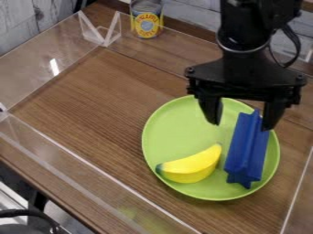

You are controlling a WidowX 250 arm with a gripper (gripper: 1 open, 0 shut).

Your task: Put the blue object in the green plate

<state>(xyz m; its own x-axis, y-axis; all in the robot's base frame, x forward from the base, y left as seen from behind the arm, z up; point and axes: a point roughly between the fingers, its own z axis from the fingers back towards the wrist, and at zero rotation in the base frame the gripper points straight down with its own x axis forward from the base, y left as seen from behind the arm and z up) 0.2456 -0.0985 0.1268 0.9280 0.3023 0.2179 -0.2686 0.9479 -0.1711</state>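
Note:
The blue object [250,149], a long ridged deep-blue bar, lies on the right half of the green plate [167,133], running from the far rim toward the near rim. Beside it on the plate's near side lies a yellow banana [193,165]. My gripper [242,111] hangs open just above the far end of the blue bar, its two black fingers spread wide, one over the plate's middle and one past the bar's right side. Nothing is between the fingers.
A wooden table top [98,91] is fenced by clear acrylic walls [49,151] on the left and near sides. A yellow-labelled can [146,22] stands at the back. A clear folded stand [99,30] sits left of the can.

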